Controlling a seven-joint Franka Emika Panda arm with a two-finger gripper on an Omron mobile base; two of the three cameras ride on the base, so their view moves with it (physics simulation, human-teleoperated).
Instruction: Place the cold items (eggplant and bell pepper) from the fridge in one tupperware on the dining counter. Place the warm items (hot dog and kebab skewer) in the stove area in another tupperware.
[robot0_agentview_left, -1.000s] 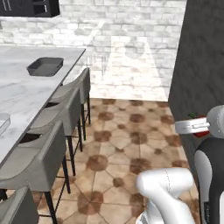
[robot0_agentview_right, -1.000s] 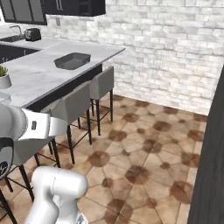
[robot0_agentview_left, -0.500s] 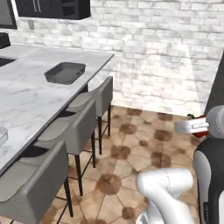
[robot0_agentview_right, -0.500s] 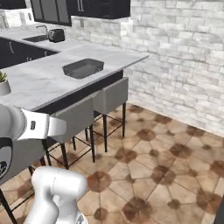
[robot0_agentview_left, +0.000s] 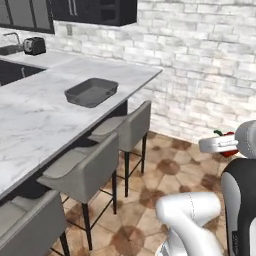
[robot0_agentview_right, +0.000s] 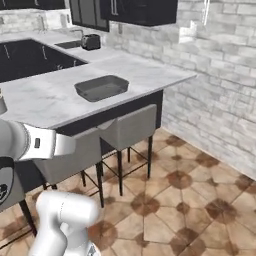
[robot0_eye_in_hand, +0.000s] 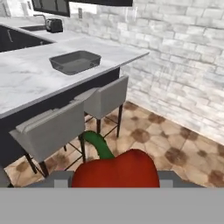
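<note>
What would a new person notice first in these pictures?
First, the red bell pepper with its green stem, held in the gripper low in the hand view. Next, the dark grey tupperware standing empty on the white marble counter near its corner, with grey stools tucked under the edge.

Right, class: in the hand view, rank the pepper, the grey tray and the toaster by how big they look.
1. Pepper, though it sits nearest the camera, so that inflates it.
2. Tray.
3. Toaster, far back.

no readable text, no labels or brand marks except on the robot's arm, no numbers or signs anywhere
</note>
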